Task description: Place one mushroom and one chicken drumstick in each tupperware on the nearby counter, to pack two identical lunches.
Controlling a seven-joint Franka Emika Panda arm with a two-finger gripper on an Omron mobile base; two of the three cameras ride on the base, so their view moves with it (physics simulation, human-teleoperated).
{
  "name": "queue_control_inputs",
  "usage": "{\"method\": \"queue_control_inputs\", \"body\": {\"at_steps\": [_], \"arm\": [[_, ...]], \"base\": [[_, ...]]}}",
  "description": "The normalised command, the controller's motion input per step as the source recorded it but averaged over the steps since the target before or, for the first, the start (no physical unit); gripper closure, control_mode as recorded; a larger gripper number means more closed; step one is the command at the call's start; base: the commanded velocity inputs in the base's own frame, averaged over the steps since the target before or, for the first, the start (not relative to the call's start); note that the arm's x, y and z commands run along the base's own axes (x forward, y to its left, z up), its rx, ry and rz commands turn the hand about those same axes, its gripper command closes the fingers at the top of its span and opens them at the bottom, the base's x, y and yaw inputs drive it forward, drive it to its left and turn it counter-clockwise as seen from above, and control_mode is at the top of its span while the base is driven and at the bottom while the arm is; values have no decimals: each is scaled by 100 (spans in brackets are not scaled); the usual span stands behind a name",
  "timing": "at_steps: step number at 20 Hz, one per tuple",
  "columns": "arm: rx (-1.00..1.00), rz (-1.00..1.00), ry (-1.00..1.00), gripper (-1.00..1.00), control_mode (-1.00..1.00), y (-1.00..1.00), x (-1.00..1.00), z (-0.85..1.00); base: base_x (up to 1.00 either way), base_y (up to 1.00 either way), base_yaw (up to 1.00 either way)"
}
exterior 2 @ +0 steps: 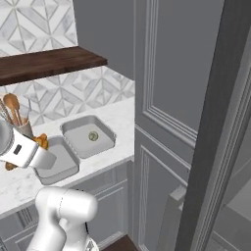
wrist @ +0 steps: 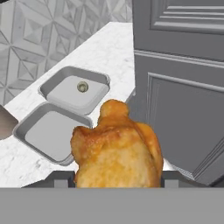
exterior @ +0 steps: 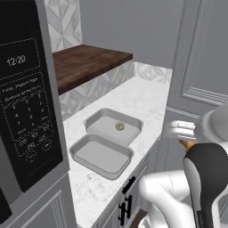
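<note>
Two grey tupperware trays lie side by side on the white counter (exterior: 133, 95). A small mushroom (exterior: 120, 126) sits in the far tupperware (exterior: 95, 116). Nothing is in the near tupperware (exterior: 78, 145). My gripper (exterior: 176, 130) hovers off the counter's front edge, to the right of the trays, shut on a golden chicken drumstick (exterior: 187, 144). In the hand view the drumstick (wrist: 116, 148) stands large between my fingers. Beyond it lie the empty tray (wrist: 26, 125) and the tray (wrist: 65, 73) with the mushroom (wrist: 82, 87).
A black microwave (exterior: 26, 102) stands at the counter's left end. A dark wooden shelf (exterior: 84, 62) hangs over the back. A tall grey cabinet panel (exterior: 196, 67) walls off the right side. A holder of wooden utensils (exterior 2: 17, 120) stands near the trays.
</note>
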Motion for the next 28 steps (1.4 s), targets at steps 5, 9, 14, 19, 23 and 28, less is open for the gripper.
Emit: {"method": "queue_control_inputs", "body": {"at_steps": [5,9,14,19,23,28], "arm": [[1,4,5,100,-100,13,100,-19],[0,3,6,100,-100,36,100,-27],[0,0,5,100,-100,46,100,-31],[0,13,8,100,-100,20,91,-37],[0,25,5,100,-100,0,76,-47],[-1,25,5,100,-100,7,72,-50]], "base": [[0,0,0],[0,0,0],[0,0,0],[0,0,0],[0,0,0],[0,0,0]]}}
